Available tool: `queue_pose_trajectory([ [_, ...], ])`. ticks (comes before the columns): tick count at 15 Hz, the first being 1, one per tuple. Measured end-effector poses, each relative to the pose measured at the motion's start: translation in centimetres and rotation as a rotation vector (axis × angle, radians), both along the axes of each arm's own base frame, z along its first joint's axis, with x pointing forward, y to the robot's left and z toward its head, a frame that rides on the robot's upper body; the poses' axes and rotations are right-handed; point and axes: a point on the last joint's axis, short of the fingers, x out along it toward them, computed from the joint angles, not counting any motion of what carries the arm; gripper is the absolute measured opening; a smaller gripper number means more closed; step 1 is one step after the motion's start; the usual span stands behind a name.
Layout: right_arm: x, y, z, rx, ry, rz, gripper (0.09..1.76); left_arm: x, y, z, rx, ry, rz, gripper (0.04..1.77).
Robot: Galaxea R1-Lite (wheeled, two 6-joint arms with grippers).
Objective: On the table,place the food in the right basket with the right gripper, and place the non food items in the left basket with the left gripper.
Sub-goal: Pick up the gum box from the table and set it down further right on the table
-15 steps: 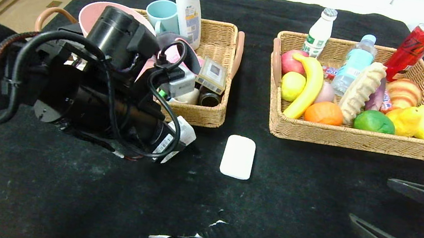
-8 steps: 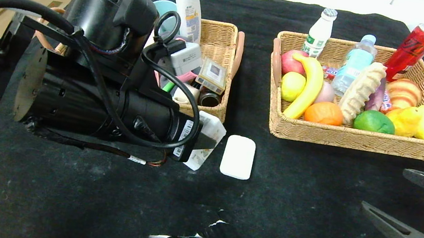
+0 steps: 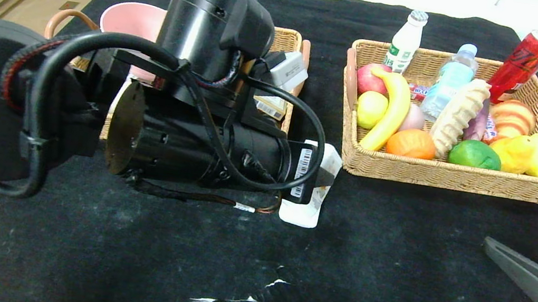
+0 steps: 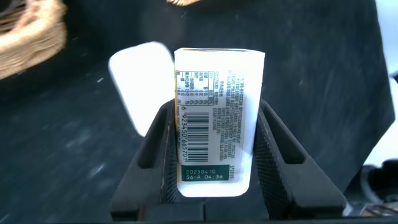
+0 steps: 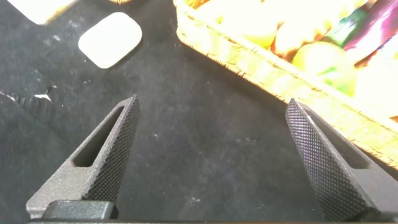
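My left gripper (image 3: 320,180) is shut on the small white box with green print and a barcode (image 3: 329,166), which stands clamped between its fingers in the left wrist view (image 4: 214,118). It hovers over the plain white rounded bar (image 3: 299,215) on the black table (image 3: 389,275), between the two baskets. The bar also shows beside the box (image 4: 140,81). My right gripper (image 3: 514,221) is open and empty, low at the right in front of the right basket (image 3: 456,180). The round orange fruit (image 3: 411,143) lies in that basket. The pink bowl (image 3: 131,18) sits in the left basket (image 3: 286,36).
The right basket also holds a banana, apples, bottles, a red can and other food. My bulky left arm hides most of the left basket and its contents. The white bar shows far off in the right wrist view (image 5: 111,39). White scuffs mark the cloth near the front.
My left arm has swung right from the left basket's front with the box, and now covers most of the white bar. My right gripper has drifted right, toward the picture's edge.
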Motion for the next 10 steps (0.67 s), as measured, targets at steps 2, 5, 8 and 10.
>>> queue_pose_trajectory([
  [2, -0.3, -0.1, 0.2, 0.003, -0.014, 0.003, 1.71, 0.4, -1.5, -0.2, -0.014, 0.016, -0.002, 0.79],
  [5, -0.8, -0.2, 0.2, 0.002, -0.026, 0.008, 1.71, 1.2, -4.2, -0.4, -0.018, 0.006, 0.014, 0.79],
  [8, -1.3, -0.4, 0.5, 0.008, -0.047, 0.009, 1.71, 1.6, -6.7, -1.1, 0.007, 0.021, -0.006, 0.78],
  [10, -1.8, -0.5, 0.7, 0.011, -0.061, 0.015, 1.71, 1.7, -8.2, -2.0, 0.024, 0.030, -0.021, 0.78],
])
